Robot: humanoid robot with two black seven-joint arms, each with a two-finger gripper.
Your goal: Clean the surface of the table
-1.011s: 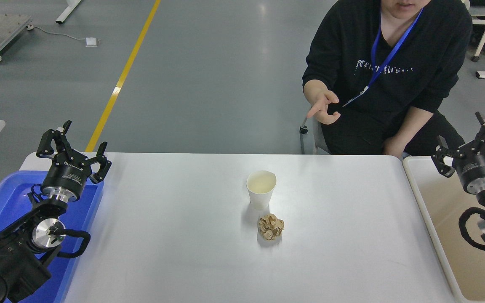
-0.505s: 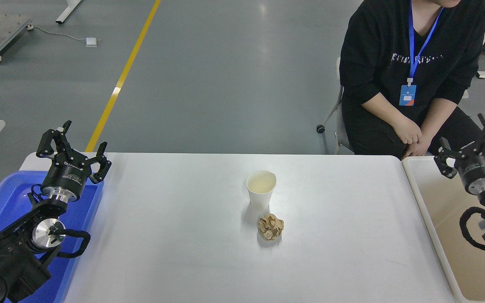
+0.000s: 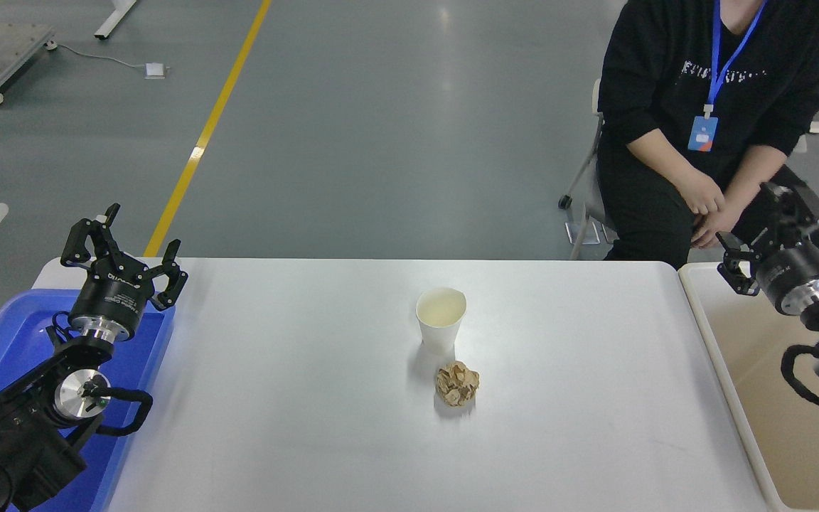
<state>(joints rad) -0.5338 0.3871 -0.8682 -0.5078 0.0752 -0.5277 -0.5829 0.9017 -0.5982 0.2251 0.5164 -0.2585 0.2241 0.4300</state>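
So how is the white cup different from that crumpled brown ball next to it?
The paper cup is white and smooth; the crumpled paper ball is brown and wrinkly. The cup stands upright with its mouth open at the top; the ball is a closed lump. The cup is taller and sits farther from the robot. Both rest on the table surface, close together near its middle.

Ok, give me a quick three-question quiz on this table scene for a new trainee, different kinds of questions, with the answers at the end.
1. True or false: the cup lies on its side.
2. Which is nearer the robot's side of the table? A) the cup B) the paper ball
3. Fill in: the left hand is over the far end of the ______ tray.

Key
1. False. It stands upright.
2. B. The ball sits just in front of the cup.
3. Blue. The right hand is over the beige bin's far end, beside the seated person.
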